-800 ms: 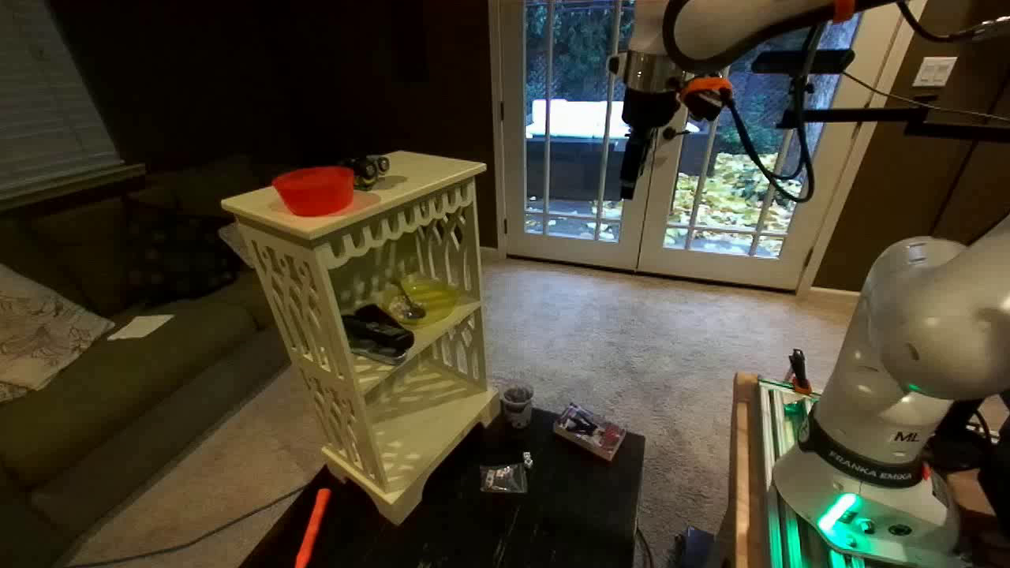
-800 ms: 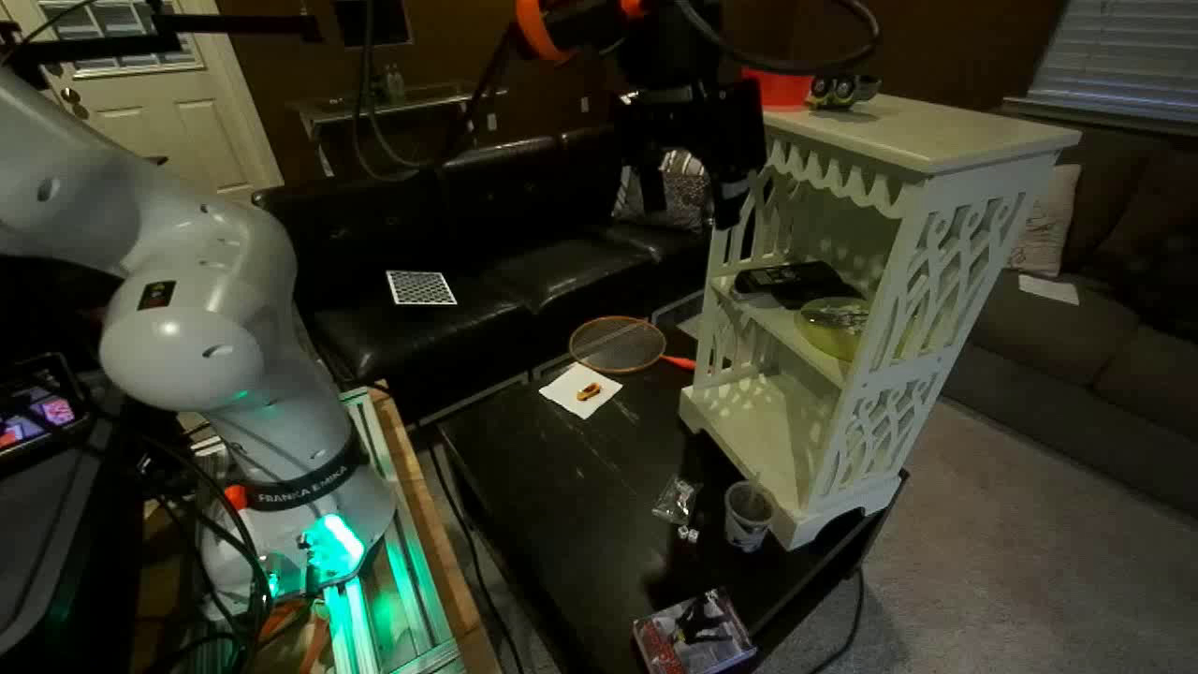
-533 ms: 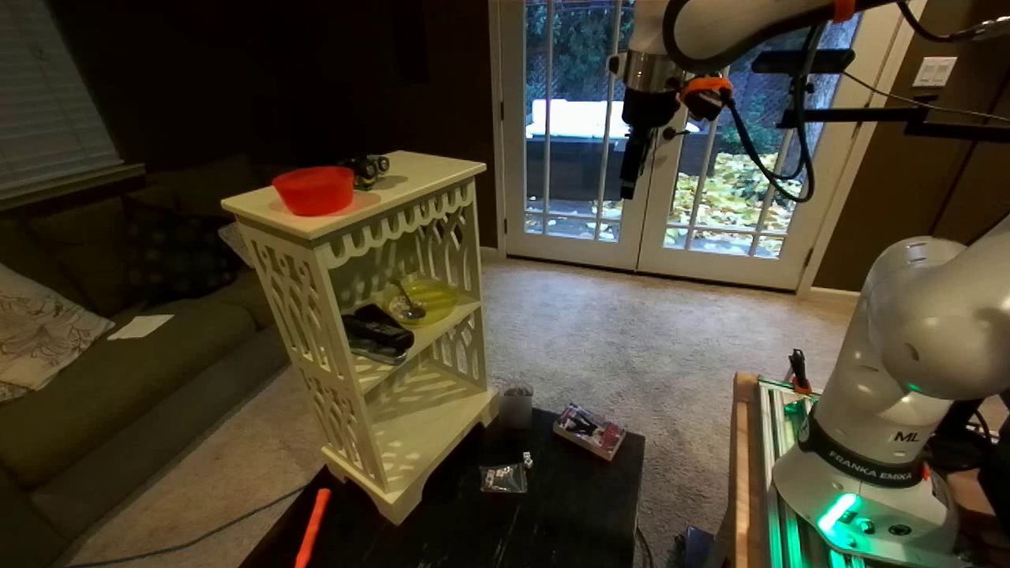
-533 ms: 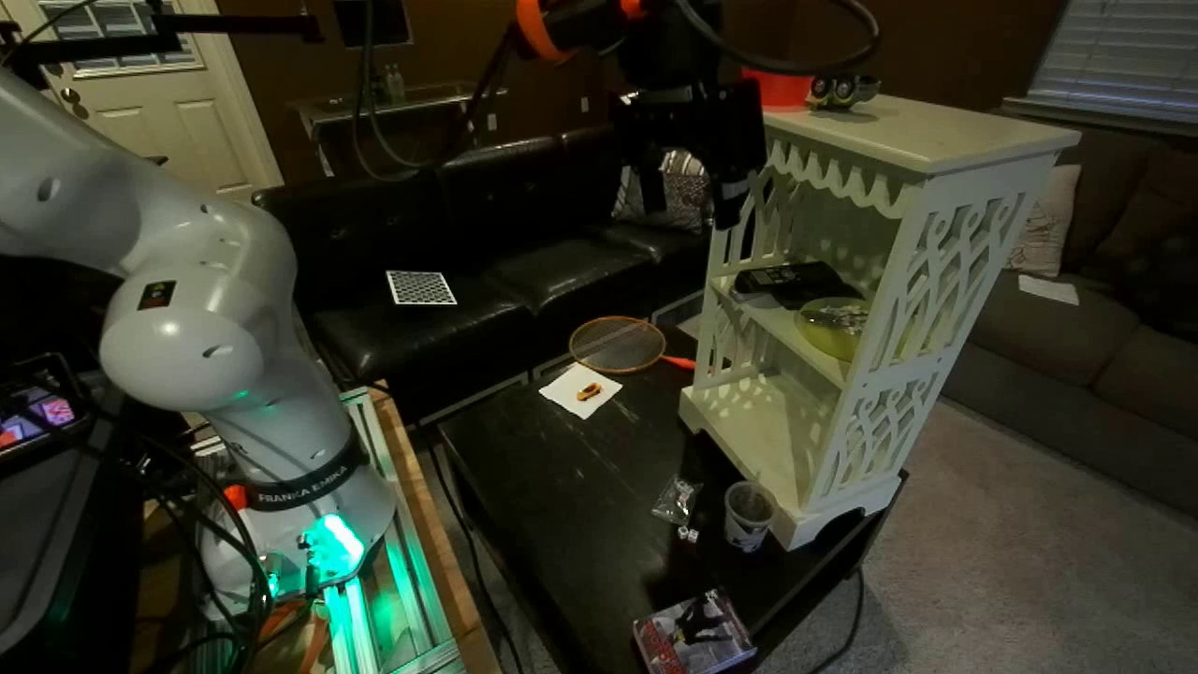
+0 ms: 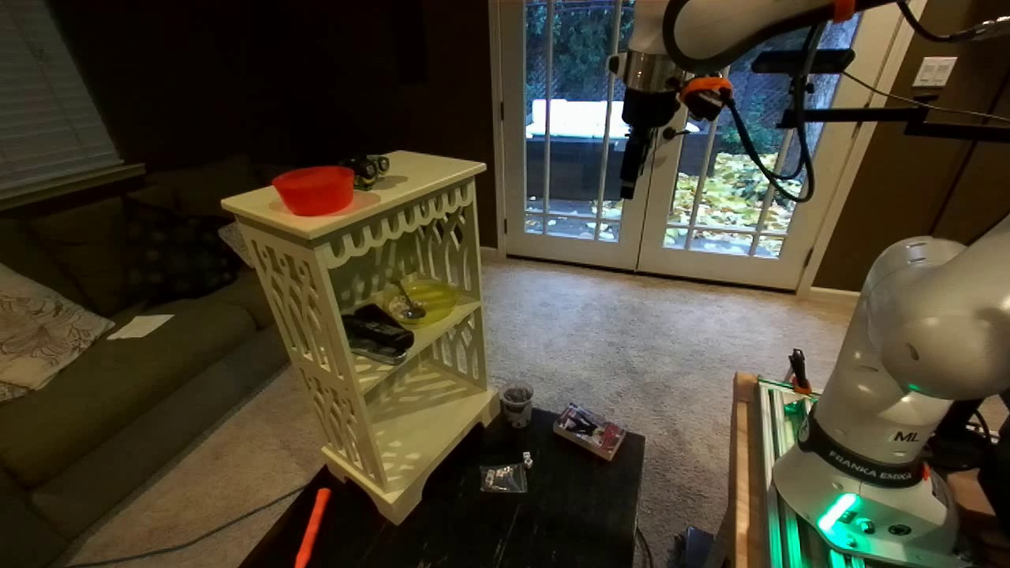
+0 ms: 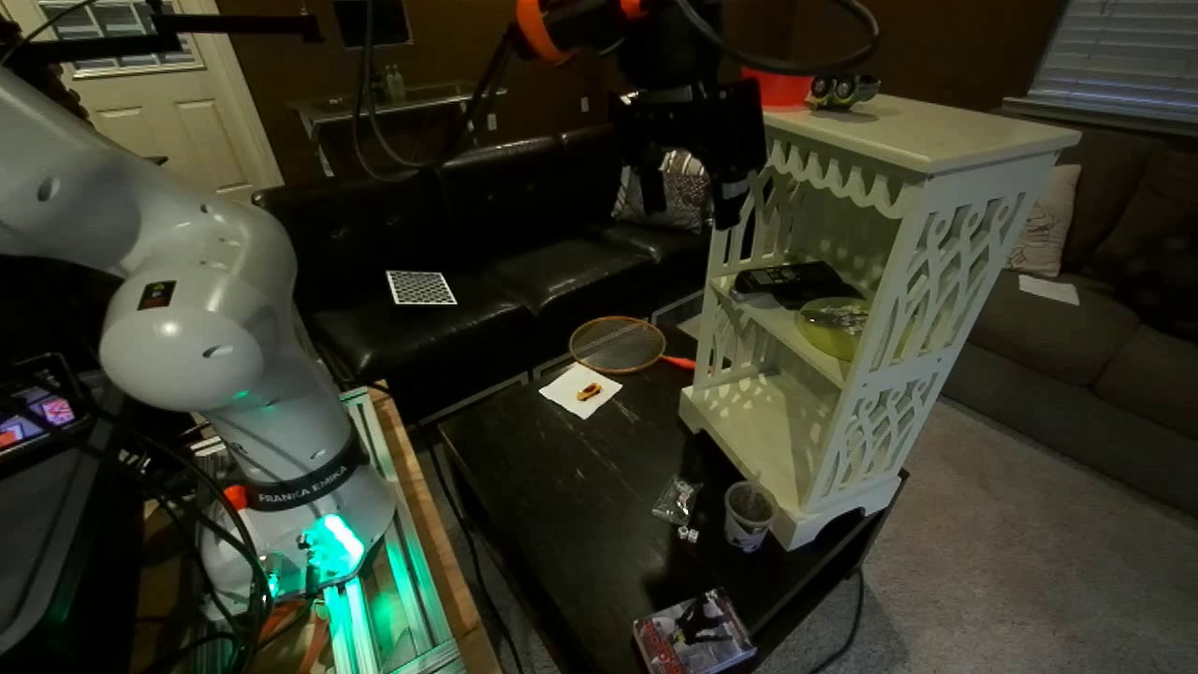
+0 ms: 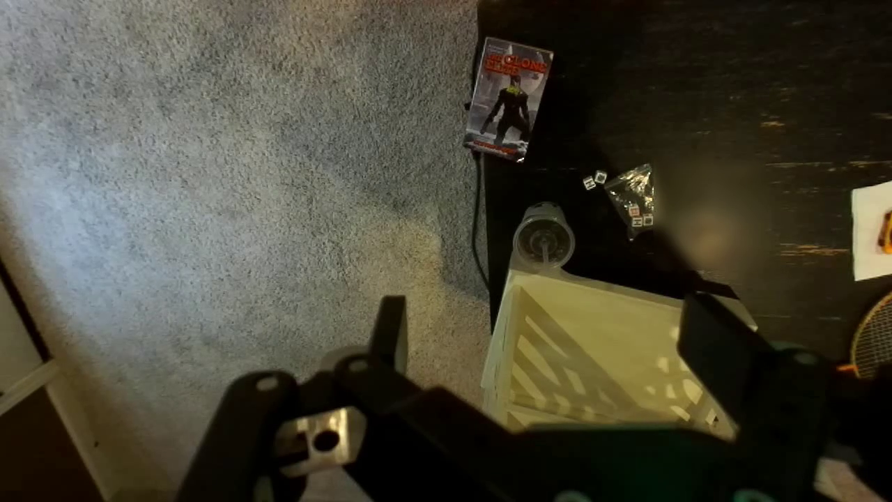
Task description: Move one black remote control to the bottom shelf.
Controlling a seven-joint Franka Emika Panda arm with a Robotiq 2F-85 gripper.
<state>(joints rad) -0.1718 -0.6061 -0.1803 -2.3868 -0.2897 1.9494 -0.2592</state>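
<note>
Black remote controls (image 5: 380, 328) lie on the middle board of the cream-white rack; they overlap, so I cannot tell how many there are. They also show as a dark shape in an exterior view (image 6: 791, 279). The rack's bottom shelf (image 5: 426, 418) is bare in both exterior views (image 6: 763, 431), and part of it shows in the wrist view (image 7: 599, 314). My gripper (image 6: 691, 204) is open and empty, pointing down in the air in front of the rack, at about upper-tier height. In the wrist view its fingers (image 7: 543, 314) are wide apart. The remotes are hidden in the wrist view.
A yellow-green bowl (image 5: 426, 301) with a spoon sits beside the remotes. A red bowl (image 5: 314, 192) and a toy car (image 6: 842, 91) stand on top. A cup (image 6: 749, 517), plastic bag (image 6: 676, 499), book (image 6: 694, 633) and racket (image 6: 618, 344) lie on the black table (image 6: 562, 505).
</note>
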